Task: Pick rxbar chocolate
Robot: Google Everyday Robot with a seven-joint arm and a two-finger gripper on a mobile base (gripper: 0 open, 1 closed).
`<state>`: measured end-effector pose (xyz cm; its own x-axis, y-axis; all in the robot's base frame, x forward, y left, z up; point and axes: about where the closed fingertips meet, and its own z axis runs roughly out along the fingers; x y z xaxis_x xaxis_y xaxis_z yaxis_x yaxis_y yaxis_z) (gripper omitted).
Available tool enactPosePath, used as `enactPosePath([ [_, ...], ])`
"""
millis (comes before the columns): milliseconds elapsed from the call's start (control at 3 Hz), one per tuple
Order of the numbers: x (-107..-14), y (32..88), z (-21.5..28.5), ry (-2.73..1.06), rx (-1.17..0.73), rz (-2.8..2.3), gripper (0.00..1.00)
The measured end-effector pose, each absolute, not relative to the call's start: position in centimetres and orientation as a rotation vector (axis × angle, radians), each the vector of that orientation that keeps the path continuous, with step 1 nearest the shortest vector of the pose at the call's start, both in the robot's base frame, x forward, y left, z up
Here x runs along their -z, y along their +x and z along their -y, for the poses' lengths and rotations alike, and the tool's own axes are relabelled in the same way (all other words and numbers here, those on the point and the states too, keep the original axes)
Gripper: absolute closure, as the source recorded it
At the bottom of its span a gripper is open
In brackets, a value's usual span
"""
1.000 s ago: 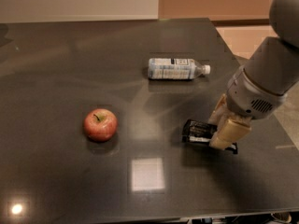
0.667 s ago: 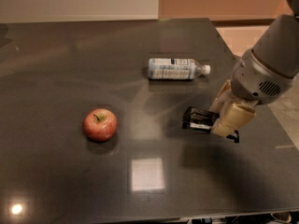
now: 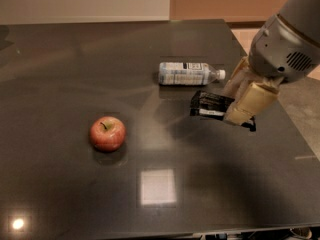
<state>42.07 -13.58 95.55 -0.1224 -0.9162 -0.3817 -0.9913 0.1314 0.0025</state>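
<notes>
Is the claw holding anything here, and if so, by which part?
Yes. The claw grips the rxbar chocolate by the end nearest the arm, and the rest of the bar sticks out to the left.

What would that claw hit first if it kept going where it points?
The gripper, near the water bottle, points down and is shut on the rxbar chocolate. Straight on, it would probably meet the dark tabletop, though depth is unclear.

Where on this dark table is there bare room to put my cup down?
Bare: the left half behind the apple, and the front strip right of the apple. Crowded: the right side, where the water bottle lies and the gripper clamps the rxbar chocolate in front of it.
</notes>
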Motion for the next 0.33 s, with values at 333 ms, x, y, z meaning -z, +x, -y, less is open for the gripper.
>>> enactPosePath([
  [333,-95.62,42.09,13.56,-1.861,-0.371,-2.124,1.00],
])
